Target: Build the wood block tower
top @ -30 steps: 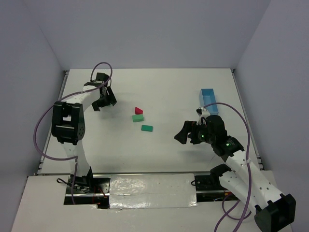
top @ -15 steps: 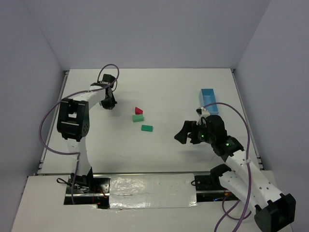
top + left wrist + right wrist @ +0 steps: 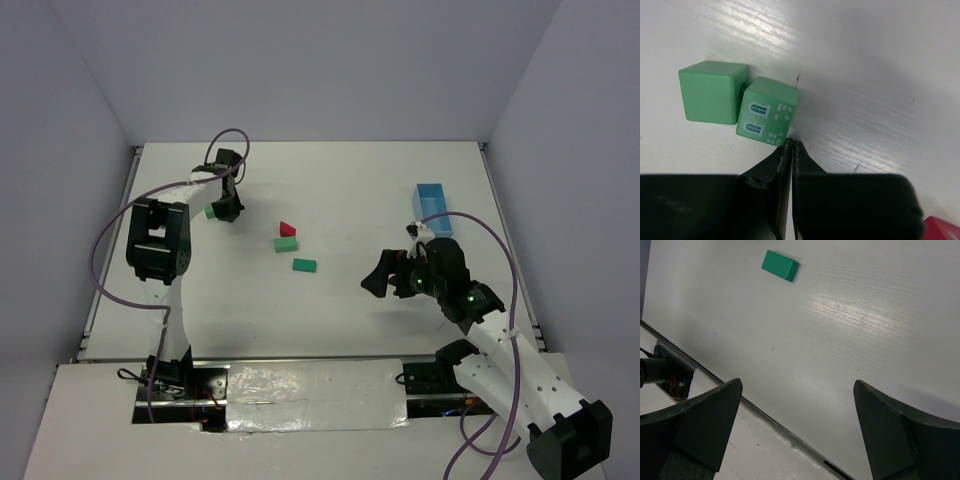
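Note:
Two green cubes lie side by side at the far left of the table: a plain one (image 3: 712, 92) and one painted with windows (image 3: 769, 112). My left gripper (image 3: 791, 143) is shut with nothing between its fingers, its tips right at the windowed cube's near edge. From above, the left gripper (image 3: 226, 206) covers most of these cubes; a bit of green (image 3: 211, 212) shows. Mid-table lie a red roof-shaped block (image 3: 288, 229), a green block (image 3: 286, 244) and a green oblong block (image 3: 304, 265), which also shows as an oblong block (image 3: 780, 265). My right gripper (image 3: 378, 280) hangs open and empty to the right of them.
A light-blue oblong tray (image 3: 432, 200) stands at the far right. The table's near edge and a foil-covered strip (image 3: 310, 385) run between the arm bases. A red corner (image 3: 942, 227) shows at the lower right of the left wrist view.
My left gripper has gone from open to shut and shifted slightly right and lower beside the green cubes. The right arm has not moved.

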`<action>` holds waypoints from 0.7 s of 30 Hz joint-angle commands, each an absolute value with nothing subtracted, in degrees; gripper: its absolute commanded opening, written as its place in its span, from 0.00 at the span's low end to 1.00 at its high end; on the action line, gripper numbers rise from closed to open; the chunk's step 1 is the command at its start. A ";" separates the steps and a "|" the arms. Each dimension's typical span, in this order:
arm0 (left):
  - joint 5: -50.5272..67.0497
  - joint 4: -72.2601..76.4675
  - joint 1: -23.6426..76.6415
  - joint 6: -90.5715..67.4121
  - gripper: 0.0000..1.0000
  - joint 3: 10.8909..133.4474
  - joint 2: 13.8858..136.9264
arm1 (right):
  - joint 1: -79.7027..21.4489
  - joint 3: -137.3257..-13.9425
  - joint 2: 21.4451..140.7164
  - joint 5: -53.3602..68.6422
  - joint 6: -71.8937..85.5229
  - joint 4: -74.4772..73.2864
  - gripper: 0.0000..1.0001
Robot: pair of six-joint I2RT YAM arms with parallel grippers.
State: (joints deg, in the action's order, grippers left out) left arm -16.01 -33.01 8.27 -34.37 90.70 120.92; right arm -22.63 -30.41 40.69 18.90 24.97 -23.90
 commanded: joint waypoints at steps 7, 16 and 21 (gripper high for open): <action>-15.82 -34.28 6.68 -32.96 0.17 93.95 123.57 | -22.85 -30.23 41.22 19.34 24.17 -21.71 1.00; -14.50 -34.28 6.77 -32.26 0.15 93.35 122.70 | -22.94 -30.23 41.31 19.25 24.17 -21.80 1.00; -15.47 -33.31 6.77 -31.90 0.16 90.09 120.41 | -22.94 -30.15 41.22 19.25 24.26 -21.71 1.00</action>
State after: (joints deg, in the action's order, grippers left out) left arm -15.22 -32.14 6.90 -32.99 92.05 121.95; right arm -22.63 -30.41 41.34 18.90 24.97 -23.59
